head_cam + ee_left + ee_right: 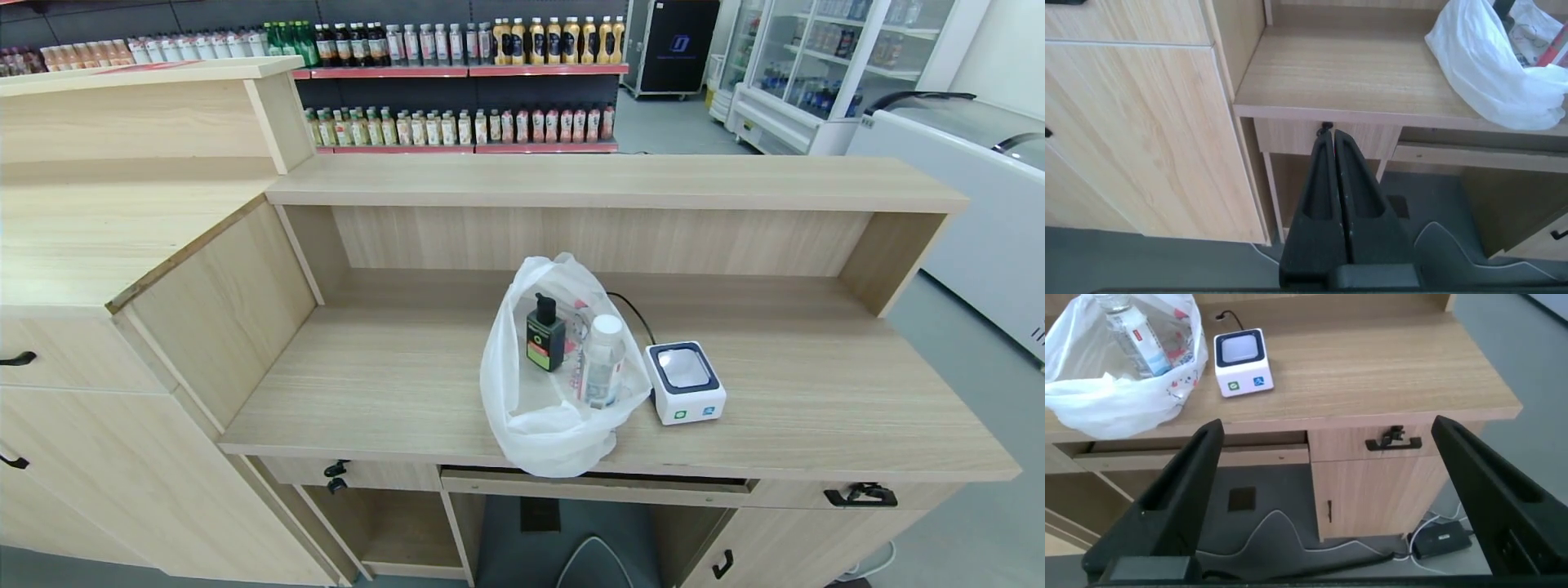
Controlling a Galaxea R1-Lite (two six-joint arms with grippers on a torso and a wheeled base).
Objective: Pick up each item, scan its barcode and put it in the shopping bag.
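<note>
Apparently closing step: dark bottle (pixel 544 333) and clear bottle (pixel 602 359) in shopping bag (pixel 522 425), scanner (pixel 684 381) at its 3 o'clock. Left gripper (pixel 1333 139) pressed together, right gripper (pixel 1328 429) spread wide; next move needs no pickup.

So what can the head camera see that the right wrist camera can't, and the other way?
Head view's own: the black pump bottle standing in the shopping bag, and drink shelves behind the counter. Right wrist view's own: the right tool, open, in front of the counter. Both: the bag, the clear bottle in it, the white scanner beside it.
</note>
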